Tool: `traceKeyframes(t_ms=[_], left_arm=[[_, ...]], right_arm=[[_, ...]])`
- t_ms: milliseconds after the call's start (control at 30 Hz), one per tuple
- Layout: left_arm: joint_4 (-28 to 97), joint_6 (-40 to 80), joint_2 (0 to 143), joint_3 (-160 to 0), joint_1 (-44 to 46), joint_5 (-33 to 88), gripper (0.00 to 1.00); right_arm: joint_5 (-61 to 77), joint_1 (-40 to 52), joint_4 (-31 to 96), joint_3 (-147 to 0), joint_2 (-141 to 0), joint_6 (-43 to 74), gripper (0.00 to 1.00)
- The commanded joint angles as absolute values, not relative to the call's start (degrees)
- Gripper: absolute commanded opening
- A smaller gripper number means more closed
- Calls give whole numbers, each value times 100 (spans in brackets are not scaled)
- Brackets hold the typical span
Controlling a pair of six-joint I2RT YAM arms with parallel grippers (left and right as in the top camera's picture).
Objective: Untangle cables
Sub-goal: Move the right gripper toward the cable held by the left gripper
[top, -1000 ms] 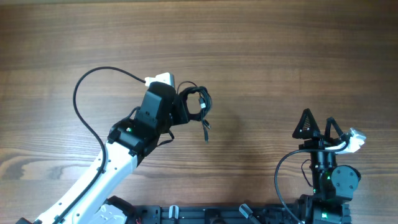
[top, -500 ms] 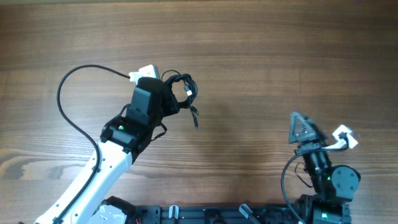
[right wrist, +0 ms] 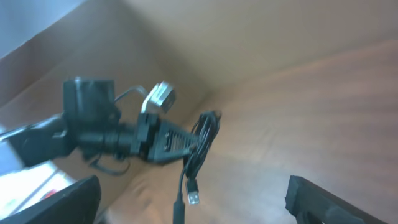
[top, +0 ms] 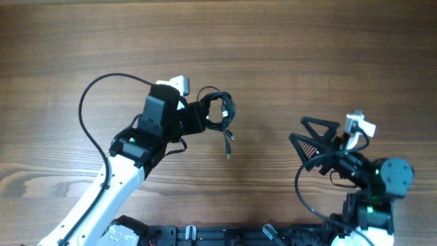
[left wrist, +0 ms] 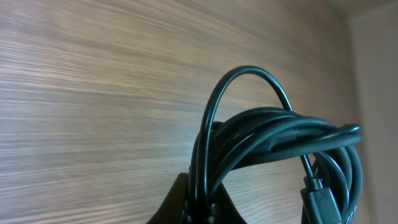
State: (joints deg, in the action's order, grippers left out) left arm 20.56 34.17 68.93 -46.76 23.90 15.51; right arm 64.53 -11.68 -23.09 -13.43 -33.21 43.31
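The left arm reaches toward 1 o'clock, its left fingers point(top: 195, 117) pinching the bundled cables point(top: 220, 111), with one plug dangling toward 6 o'clock above the worktop point(top: 307, 55). Since half a second ago the bundle has shifted toward 4 o'clock. The right fingers point(top: 315, 125), spread wide, have swung from 12 to 10 o'clock.

Seen from above, the left gripper point(top: 203, 117) has its fingertips buried in the cables point(top: 222, 113), and how the two cords cross inside is too fine to tell. The left wrist view cuts the bundle off at its bottom edge. The right wrist view is blurred: the hanging plug point(right wrist: 194, 198) is a pale smudge, and the right gripper point(top: 298, 130) shows only as two dark corners at the bottom edge.
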Motion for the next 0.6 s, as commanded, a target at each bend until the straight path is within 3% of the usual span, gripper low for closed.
traceKeyframes(t_ms=[0, 100, 233, 300, 567], left_arm=[[2034, 3391, 6792, -4696, 2132, 2939, 4], [2043, 3321, 6792, -4696, 1911, 3286, 4], [2053, 3236, 6792, -4696, 1697, 2875, 4], [2086, 3236, 6792, -4696, 1704, 2473, 4], [2189, 578, 6792, -4696, 1999, 2112, 4]], right_arm=[[7432, -742, -2484, -1361, -4390, 4163, 92], [6770, 189, -2528, -1363, -5118, 3787, 91], [5341, 1697, -3009, -1402, -5841, 3756, 88], [4283, 2237, -3022, -1490, -6071, 3896, 79], [3208, 2392, -2792, -2558, -6180, 3529, 70]])
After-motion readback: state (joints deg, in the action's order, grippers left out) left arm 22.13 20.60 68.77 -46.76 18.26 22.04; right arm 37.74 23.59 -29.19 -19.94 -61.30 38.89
